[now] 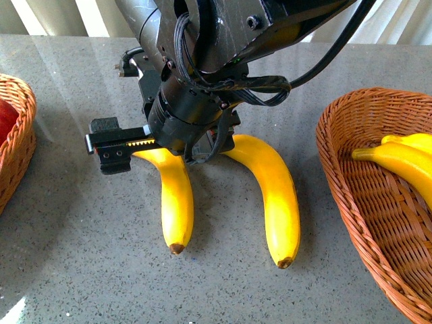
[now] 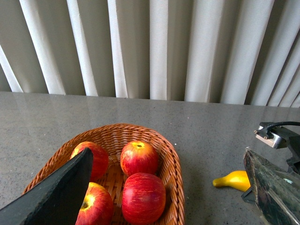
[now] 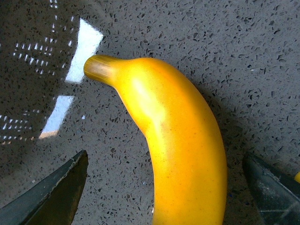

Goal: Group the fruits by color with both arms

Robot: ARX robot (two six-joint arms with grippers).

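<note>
Two yellow bananas lie on the grey table, the left banana (image 1: 177,196) and the right banana (image 1: 277,196). My right gripper (image 1: 165,152) is open and low over the stem end of the left banana, which lies between its jaws in the right wrist view (image 3: 178,154); I cannot tell if they touch. My left gripper (image 2: 166,201) is open and empty above a wicker basket (image 2: 173,164) holding several red apples (image 2: 138,158). It is out of the front view. One banana end (image 2: 234,180) shows on the table to the right of that basket.
The apple basket (image 1: 20,135) sits at the table's left edge, with a bit of red apple (image 1: 5,118) showing. A second wicker basket (image 1: 351,175) at the right holds yellow bananas (image 1: 401,162). White curtains hang behind the table.
</note>
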